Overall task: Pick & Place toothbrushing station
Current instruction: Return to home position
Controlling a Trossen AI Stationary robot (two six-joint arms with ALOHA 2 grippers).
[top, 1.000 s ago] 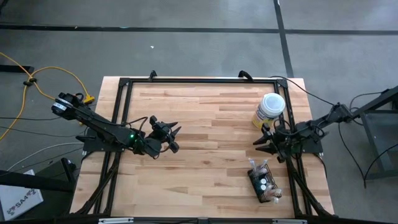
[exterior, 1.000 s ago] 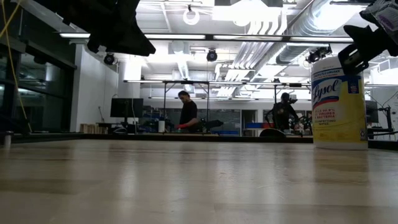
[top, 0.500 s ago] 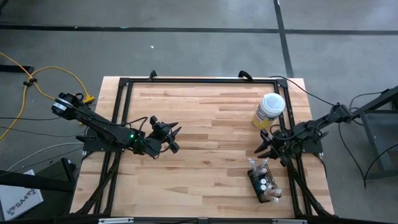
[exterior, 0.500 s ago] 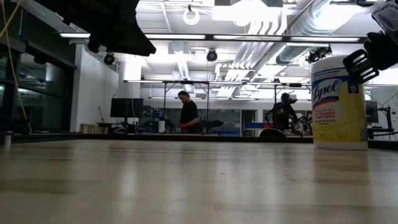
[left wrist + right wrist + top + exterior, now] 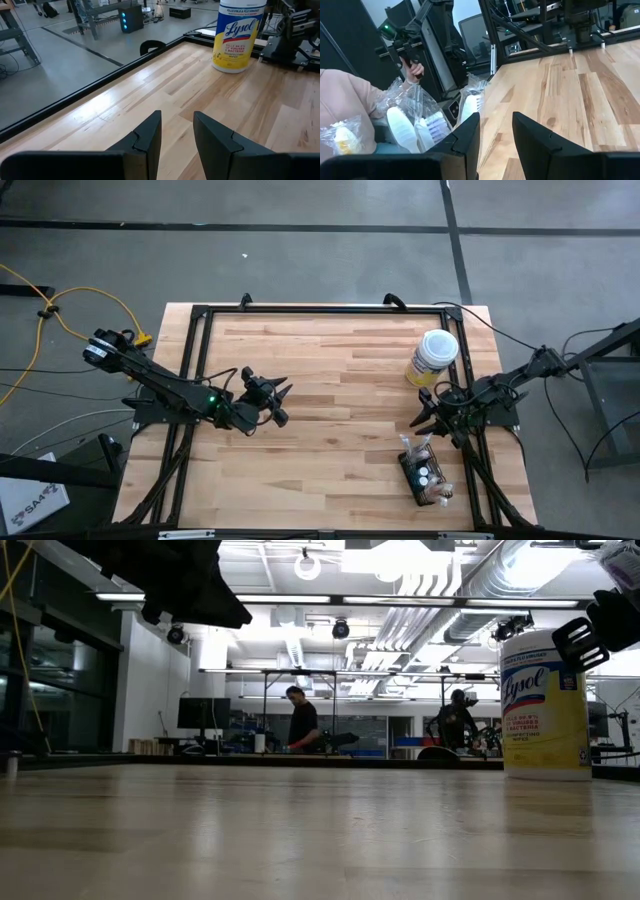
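Observation:
The toothbrushing station [image 5: 424, 475] is a small black wire-mesh basket holding several plastic-wrapped items. It stands on its base near the table's near right corner, and also shows in the right wrist view [image 5: 427, 117]. My right gripper [image 5: 424, 416] is open and empty above the table, just on the far side of the basket, fingers [image 5: 462, 137] pointing toward the table's left. My left gripper [image 5: 279, 402] is open and empty over the table's left half; its wrist view [image 5: 177, 131] looks across the bare wood.
A yellow canister with a white lid [image 5: 432, 357] stands at the far right, close behind my right gripper; it also shows in the low view [image 5: 545, 705]. A person's sleeve [image 5: 342, 105] and a hand [image 5: 412, 67] show beyond the table's near edge. Bare wood lies mid-table [image 5: 340, 410].
My right gripper has moved a little toward the table's near edge, away from the yellow canister and closer to the basket. It stays open. The basket and canister have not moved.

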